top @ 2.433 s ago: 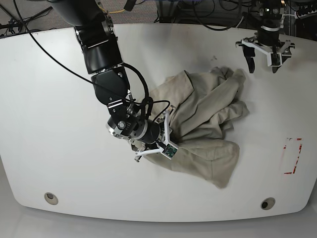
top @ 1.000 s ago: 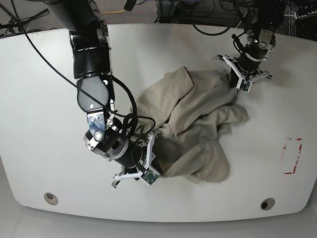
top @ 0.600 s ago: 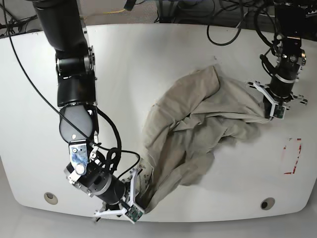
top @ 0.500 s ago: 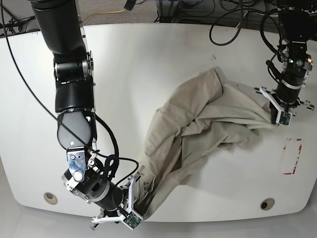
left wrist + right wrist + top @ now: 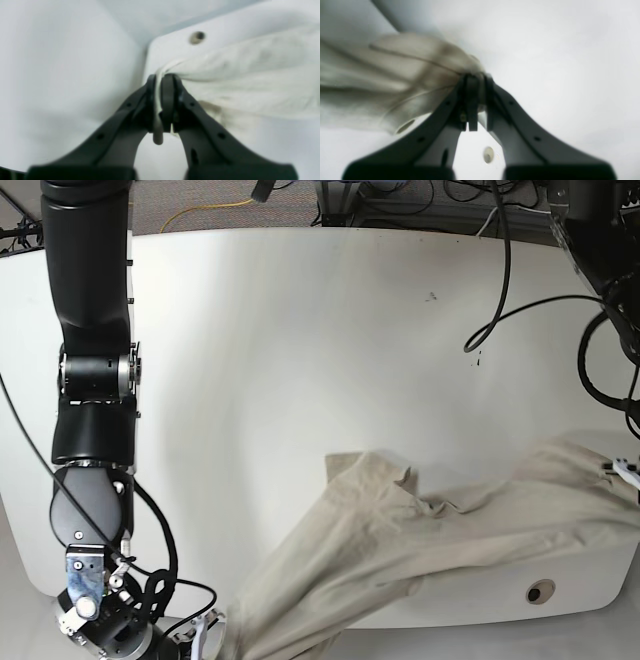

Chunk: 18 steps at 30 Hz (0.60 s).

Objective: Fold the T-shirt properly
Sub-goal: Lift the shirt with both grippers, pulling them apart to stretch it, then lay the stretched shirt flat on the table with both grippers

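The beige T-shirt (image 5: 450, 520) is stretched into a long band across the near part of the white table, its lower left end hanging past the front edge. My right gripper (image 5: 478, 78) is shut on a bunched edge of the T-shirt (image 5: 395, 75); in the base view it sits at the bottom left (image 5: 207, 635). My left gripper (image 5: 160, 80) is shut on a thin fold of the T-shirt (image 5: 237, 75). In the base view it is only just in sight at the right border (image 5: 632, 470).
The white table (image 5: 300, 360) has a round hole (image 5: 540, 591) near its front right edge and a small dark mark (image 5: 432, 296) at the back. Black cables (image 5: 500, 290) hang over the back right. The right arm's black links (image 5: 95, 380) stand along the left side.
Both arms have pulled toward the table's front and farther apart. The T-shirt has been dragged from the middle to the front edge and drawn out long.
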Each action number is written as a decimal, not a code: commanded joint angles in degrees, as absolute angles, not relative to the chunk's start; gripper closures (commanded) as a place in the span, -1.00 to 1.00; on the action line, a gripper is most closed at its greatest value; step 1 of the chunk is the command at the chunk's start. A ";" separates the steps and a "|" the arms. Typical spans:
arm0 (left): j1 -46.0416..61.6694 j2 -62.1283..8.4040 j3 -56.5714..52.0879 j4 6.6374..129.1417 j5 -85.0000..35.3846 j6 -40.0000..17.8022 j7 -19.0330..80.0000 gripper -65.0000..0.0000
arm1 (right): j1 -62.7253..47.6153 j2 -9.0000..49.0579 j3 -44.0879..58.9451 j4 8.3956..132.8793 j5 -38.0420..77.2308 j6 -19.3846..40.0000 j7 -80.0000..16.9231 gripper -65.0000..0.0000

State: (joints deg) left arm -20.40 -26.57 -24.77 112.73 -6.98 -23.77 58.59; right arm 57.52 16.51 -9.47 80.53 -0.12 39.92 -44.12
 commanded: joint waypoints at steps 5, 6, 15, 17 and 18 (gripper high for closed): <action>-25.27 -29.76 -25.27 113.98 -7.16 -25.01 61.67 1.00 | 59.65 19.30 -1.71 85.41 -0.04 40.00 -47.78 1.00; -24.31 -29.76 -25.27 114.07 -7.16 -25.10 61.67 1.00 | 58.68 19.38 -0.22 86.02 -0.13 40.00 -49.27 1.00; -10.24 -29.32 -30.64 114.15 -7.34 -32.04 61.67 1.00 | 42.77 19.47 10.42 95.69 -0.13 40.00 -53.49 1.00; -6.11 -28.26 -32.48 114.15 -7.43 -33.89 61.49 1.00 | 37.05 19.30 12.97 98.42 -0.04 40.00 -53.49 1.00; -4.88 -27.30 -33.01 114.15 -7.43 -34.51 61.49 1.00 | 35.03 19.21 13.67 99.21 -0.04 40.00 -53.49 1.00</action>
